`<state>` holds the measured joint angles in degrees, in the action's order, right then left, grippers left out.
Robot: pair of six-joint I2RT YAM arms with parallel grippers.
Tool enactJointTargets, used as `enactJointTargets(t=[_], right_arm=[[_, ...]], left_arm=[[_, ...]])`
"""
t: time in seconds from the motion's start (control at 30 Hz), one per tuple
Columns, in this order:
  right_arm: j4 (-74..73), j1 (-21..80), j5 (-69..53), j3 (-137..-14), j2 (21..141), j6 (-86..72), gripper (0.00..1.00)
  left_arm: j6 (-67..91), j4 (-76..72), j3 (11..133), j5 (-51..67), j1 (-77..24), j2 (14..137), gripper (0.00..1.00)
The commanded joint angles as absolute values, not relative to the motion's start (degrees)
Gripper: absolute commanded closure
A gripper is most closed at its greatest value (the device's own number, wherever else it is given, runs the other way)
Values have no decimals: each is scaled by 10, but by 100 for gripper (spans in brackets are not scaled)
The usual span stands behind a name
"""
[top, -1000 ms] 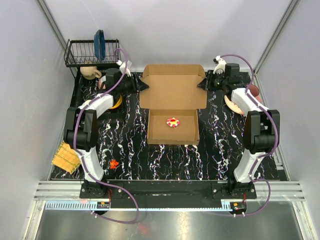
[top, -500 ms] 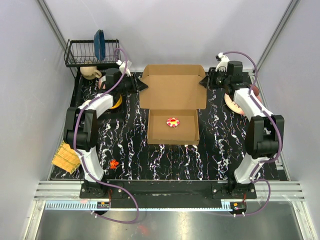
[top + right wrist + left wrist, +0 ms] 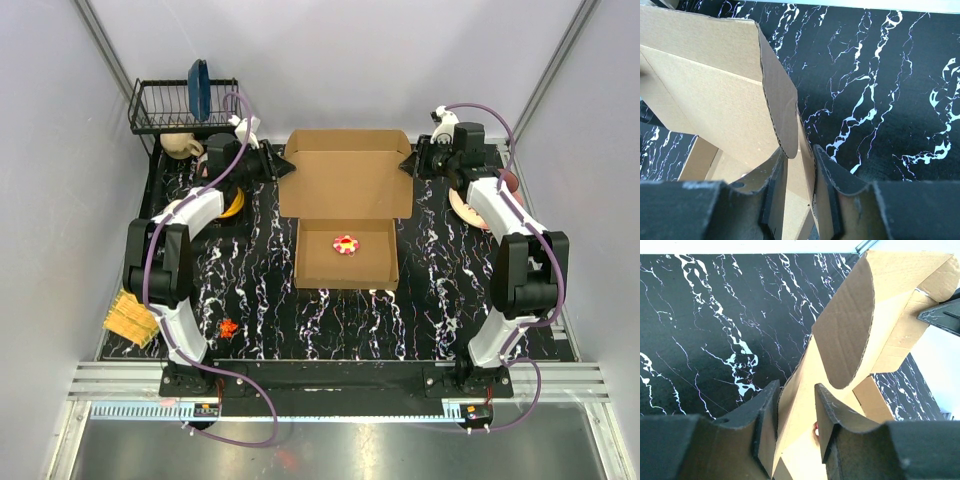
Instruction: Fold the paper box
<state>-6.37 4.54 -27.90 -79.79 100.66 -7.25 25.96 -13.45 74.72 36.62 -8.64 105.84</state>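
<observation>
Two grippers, one box [image 3: 345,200]: it sits in the middle of the mat [image 3: 440,300], its tray nearest my bases with a small red-and-yellow toy [image 3: 346,243] inside and its lid raised at the far side, side flaps bent. My left gripper [image 3: 796,387] straddles the lid's left edge with cardboard between the fingers, but a sliver of gap shows at one finger, so I cannot tell whether it pinches. My right gripper [image 3: 797,150] straddles the lid's right edge, fingers still partly open around the cardboard between them.
</observation>
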Motion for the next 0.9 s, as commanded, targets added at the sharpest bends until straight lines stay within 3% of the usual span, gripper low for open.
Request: enactJointTargets(t=[0.0, 0.1, 0.2, 0.23, 0.3, 0.6, 0.87], right_arm=[[-58, 54, -271, -796, 991, -61, 69], [-59, 56, -268, -796, 993, -60, 76], [-59, 58, -263, -794, 990, -59, 85], [-58, 59, -258, -794, 988, -60, 87], [-59, 62, -249, -788, 977, -61, 89], [28, 101, -136, -663, 890, -105, 100], [118, 175, -5, -536, 801, -144, 100]], left_arm=[[258, -161, 759, 361, -84, 1031, 66], [256, -160, 758, 364, -84, 1034, 71], [257, -164, 750, 365, -84, 1033, 84], [259, -169, 744, 364, -84, 1030, 94], [263, -185, 729, 361, -84, 1019, 100], [276, -298, 619, 271, -119, 944, 100], [293, -454, 483, 121, -160, 868, 100]])
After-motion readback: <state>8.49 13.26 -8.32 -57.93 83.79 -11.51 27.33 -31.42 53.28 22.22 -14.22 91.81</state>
